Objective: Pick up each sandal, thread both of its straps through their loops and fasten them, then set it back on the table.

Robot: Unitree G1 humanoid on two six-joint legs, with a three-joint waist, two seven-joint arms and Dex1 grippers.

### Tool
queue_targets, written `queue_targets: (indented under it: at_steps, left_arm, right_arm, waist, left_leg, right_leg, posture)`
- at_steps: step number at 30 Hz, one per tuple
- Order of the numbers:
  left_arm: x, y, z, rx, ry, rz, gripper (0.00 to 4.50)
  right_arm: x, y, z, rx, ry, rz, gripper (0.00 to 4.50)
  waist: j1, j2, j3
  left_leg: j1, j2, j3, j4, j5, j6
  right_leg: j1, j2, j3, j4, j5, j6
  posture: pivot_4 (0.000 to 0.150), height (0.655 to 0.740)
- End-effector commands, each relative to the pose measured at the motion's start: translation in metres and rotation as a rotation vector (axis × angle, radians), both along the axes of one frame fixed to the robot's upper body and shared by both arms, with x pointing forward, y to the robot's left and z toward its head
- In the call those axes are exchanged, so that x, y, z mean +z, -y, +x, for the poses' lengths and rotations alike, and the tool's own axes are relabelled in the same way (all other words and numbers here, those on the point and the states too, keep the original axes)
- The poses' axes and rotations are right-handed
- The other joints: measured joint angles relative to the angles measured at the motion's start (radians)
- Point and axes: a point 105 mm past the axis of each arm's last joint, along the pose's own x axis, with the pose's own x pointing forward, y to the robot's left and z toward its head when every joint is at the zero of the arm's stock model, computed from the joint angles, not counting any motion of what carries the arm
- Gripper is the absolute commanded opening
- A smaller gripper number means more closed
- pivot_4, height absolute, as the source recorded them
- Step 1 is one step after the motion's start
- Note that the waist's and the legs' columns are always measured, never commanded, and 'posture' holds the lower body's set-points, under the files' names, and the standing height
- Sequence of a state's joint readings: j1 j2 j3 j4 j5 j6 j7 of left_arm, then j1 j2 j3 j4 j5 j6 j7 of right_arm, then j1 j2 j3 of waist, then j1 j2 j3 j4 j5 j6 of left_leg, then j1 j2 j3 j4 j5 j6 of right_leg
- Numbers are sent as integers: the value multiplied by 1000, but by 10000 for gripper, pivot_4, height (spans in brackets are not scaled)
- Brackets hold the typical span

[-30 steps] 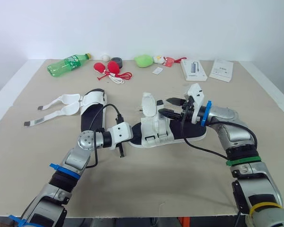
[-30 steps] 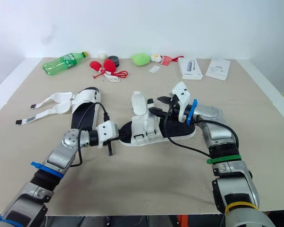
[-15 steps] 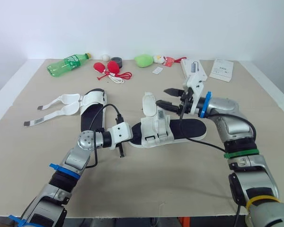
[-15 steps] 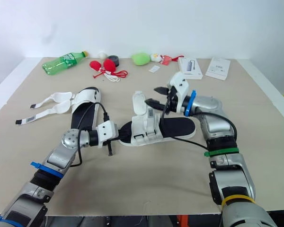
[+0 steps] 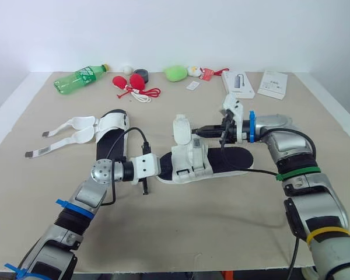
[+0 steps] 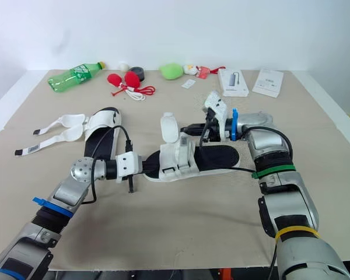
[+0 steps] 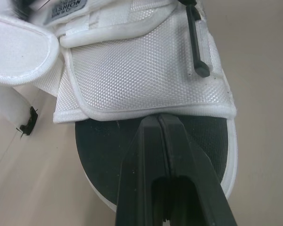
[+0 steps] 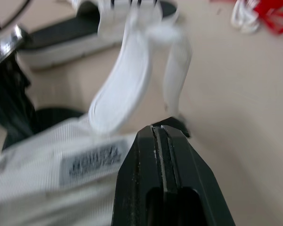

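**Q:** Where does the near sandal point(image 5: 228, 158) lie?

**A:** Flat on the table point(image 5: 221, 233), mid-field, toe toward the robot's left. One white strap point(image 5: 181, 129) stands upright.

**Q:** And the fingers?

**A:** Those of the left gripper point(image 7: 159, 123) are pressed together, tips at the toe-side edge of the front band point(image 7: 141, 66). Those of the right gripper point(image 8: 161, 129) are likewise closed, just beside the raised strap (whether they pinch it cannot be told). The second sandal point(image 5: 112, 135) lies apart, straps splayed open.

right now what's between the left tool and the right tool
The sandal's white strap panel lies between them: left tool at its toe side, right tool by its upright flap, seen in the left eye view.
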State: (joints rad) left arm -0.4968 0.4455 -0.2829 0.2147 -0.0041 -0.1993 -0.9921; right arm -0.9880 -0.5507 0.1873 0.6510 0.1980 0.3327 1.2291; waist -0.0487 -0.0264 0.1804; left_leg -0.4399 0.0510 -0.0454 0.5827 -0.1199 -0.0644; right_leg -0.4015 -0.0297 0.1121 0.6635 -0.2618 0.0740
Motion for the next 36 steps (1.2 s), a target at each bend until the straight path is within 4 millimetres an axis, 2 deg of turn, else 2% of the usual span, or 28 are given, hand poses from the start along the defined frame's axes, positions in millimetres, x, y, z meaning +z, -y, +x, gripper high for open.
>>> queue_targets:
  at_steps: [1, 11, 15, 19, 23, 24, 25, 26, 27, 29, 30, 31, 33, 34, 36]
  left_arm:
    - [-24, -8, -3, 5, -67, 83, 0]
    - [-20, -8, -5, 6, -76, 39, 0]
    - [-18, -11, -6, 6, -88, 28, 0]
    - [-17, -13, -5, 7, -91, 27, 0]
    - [-17, -12, -5, 3, -93, 28, 0]
    - [-17, -12, -5, 2, -93, 28, 0]
    - [-17, -12, -6, 2, -94, 28, 0]
    - [-17, -11, -6, 1, -94, 28, 0]
    - [-18, -11, -6, 0, -94, 28, 0]
    - [-18, -10, -7, -2, -95, 27, 0]
    - [-18, -9, -7, -3, -95, 26, 0]
    - [-18, -9, -7, -3, -96, 25, 0]
    - [-19, -8, -8, -4, -96, 24, 0]
    - [-19, -8, -8, -4, -96, 23, 0]
    - [-19, -7, -8, -3, -96, 21, 0]
  right_arm:
    - [7, -12, 0, 76, 62, -42, 892]
    - [-4, -25, -10, 253, 144, -173, 892]
    - [-7, -19, -11, 264, 160, -201, 892]
    - [11, -7, 6, 137, 176, -126, 892]
    - [40, -3, 15, 36, 61, 71, 892]
    - [46, -3, 15, 34, 30, 112, 6699]
    - [53, -3, 15, 24, -12, 160, 7824]
    - [58, -4, 15, 24, -36, 194, 13322]
    - [61, -5, 15, 19, -61, 223, 15870]
    - [64, -8, 12, 28, -125, 256, 22802]
    - [66, -12, 10, 35, -178, 281, 29162]
    - [66, -15, 8, 38, -231, 298, 30528]
    - [66, -21, 1, 65, -336, 317, 40421]
    - [63, -22, -1, 65, -386, 305, 43136]
    - [58, -26, -5, 71, -440, 287, 44366]
  waist:
    - [-2, 0, 0]
    - [-4, 0, 0]
    - [-5, 0, 0]
    - [-5, 0, 0]
    - [-6, 1, 0]
    - [-7, 1, 0]
    - [-7, 1, 1]
    - [-7, 1, 1]
    - [-7, 2, 1]
    - [-7, 2, 1]
    - [-7, 2, 1]
    - [-7, 2, 1]
    - [-8, 2, 1]
    - [-7, 2, 1]
    - [-7, 2, 1]
  left_leg:
    - [0, 0, 0, 0, 0, 0]
    - [1, 0, 0, 1, 0, 0]
    - [1, 1, 0, 0, 0, 0]
    - [1, 1, 0, 0, 0, 0]
    - [1, 2, 0, 0, 0, 0]
    - [1, 1, 0, 0, 0, 0]
    - [1, 2, 0, 0, 0, 0]
    - [1, 2, 0, 0, 0, 0]
    - [1, 2, 0, 0, 0, 0]
    - [1, 2, 0, 0, 0, 0]
    - [1, 2, 0, 0, 0, 0]
    - [1, 2, 0, 0, 0, 0]
    - [1, 2, 0, 0, 0, 0]
    - [1, 2, 0, 0, 0, 0]
    - [0, 2, 0, 0, 0, 0]
  right_leg:
    - [0, 0, 0, 0, 0, 0]
    - [0, 0, 0, 0, 1, 0]
    - [0, 1, 0, 1, 1, 0]
    - [0, 2, 0, 1, 0, -1]
    - [0, 2, 0, 1, 0, -1]
    - [0, 2, 0, 1, 1, -1]
    - [0, 2, 0, 1, 1, -1]
    - [0, 2, 0, 1, 1, -1]
    - [0, 2, 0, 1, 1, -1]
    - [-1, 2, 0, 2, 1, -1]
    - [-1, 2, 0, 2, 0, -1]
    - [-1, 2, 0, 2, 0, -1]
    - [-1, 2, 0, 2, 0, -2]
    - [-1, 2, 0, 2, 0, -2]
    - [-1, 2, 0, 2, 0, -1]
  posture:
    - [1500, 7400]
    - [1500, 7400]
    - [1500, 7400]
    - [1500, 7400]
    - [1500, 7400]
    - [1500, 7400]
    - [1500, 7400]
    - [1500, 7400]
    - [1500, 7400]
    - [1500, 7400]
    - [1500, 7400]
    - [1500, 7400]
    - [1500, 7400]
    - [1500, 7400]
    - [1500, 7400]
